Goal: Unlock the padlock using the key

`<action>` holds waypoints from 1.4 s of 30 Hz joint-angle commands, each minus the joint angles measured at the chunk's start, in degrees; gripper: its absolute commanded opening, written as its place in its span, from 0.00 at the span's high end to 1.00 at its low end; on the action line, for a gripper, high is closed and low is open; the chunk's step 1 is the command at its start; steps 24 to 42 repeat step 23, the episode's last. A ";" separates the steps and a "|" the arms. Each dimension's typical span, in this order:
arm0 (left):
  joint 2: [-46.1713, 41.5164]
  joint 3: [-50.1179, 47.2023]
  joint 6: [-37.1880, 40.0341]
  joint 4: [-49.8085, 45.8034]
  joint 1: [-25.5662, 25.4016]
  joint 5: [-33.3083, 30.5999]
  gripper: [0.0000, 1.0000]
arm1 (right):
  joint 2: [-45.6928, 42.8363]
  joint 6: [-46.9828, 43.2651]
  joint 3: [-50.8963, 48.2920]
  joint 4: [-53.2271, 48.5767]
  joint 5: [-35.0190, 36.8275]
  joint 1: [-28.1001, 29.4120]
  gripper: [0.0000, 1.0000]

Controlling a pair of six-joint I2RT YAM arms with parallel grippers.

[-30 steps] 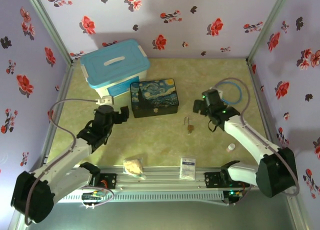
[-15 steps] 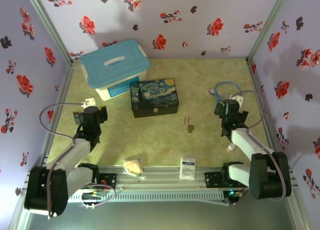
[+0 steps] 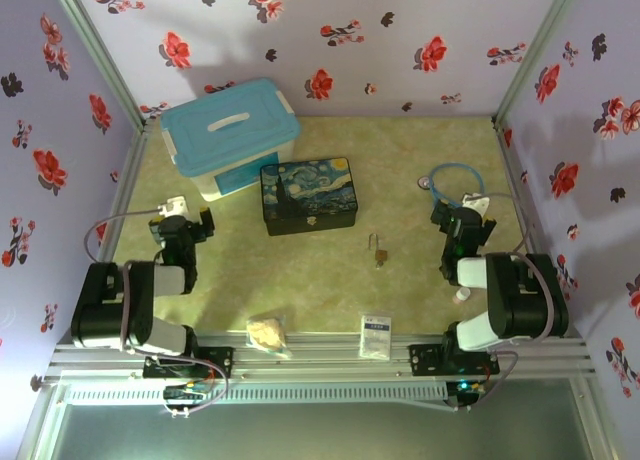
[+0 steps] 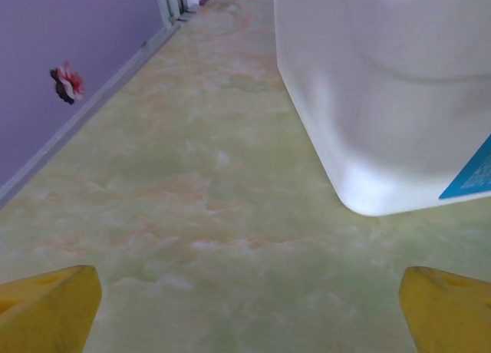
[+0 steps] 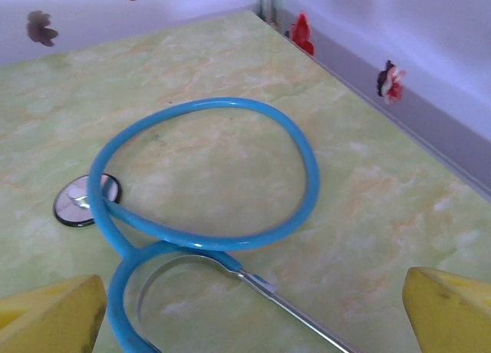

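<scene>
Top external view: the padlock [image 3: 379, 253] lies on the table [image 3: 300, 275], near the painted tin box [image 3: 309, 195], off its near-right corner, with neither gripper touching it.

The left gripper [image 3: 184, 220] sits well left of the tin box and the right gripper [image 3: 462, 220] well right of it, past the padlock. In each wrist view the 2 yellow fingertips [image 4: 47, 307] [image 5: 451, 307] are spread wide and grip nothing. A blue stethoscope [image 5: 207, 176] lies far right of the box. A blue-lidded tub [image 3: 228, 135] stands just beyond the box's far-left corner.
</scene>
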 commanded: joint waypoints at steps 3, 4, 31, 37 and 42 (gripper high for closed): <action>3.74 5.74 2.29 0.97 0.31 2.96 0.00 | 5.67 -2.50 1.25 8.51 -6.61 -0.01 0.01; 4.11 6.98 2.57 -0.50 0.27 3.18 0.00 | 3.99 -1.85 2.96 2.64 -6.03 -0.01 0.01; 3.96 6.46 2.09 0.18 0.60 3.07 0.00 | 4.63 -2.82 3.69 2.00 -5.22 0.71 0.01; 3.96 6.46 2.09 0.18 0.60 3.07 0.00 | 4.63 -2.82 3.69 2.00 -5.22 0.71 0.01; 3.96 6.46 2.09 0.18 0.60 3.07 0.00 | 4.63 -2.82 3.69 2.00 -5.22 0.71 0.01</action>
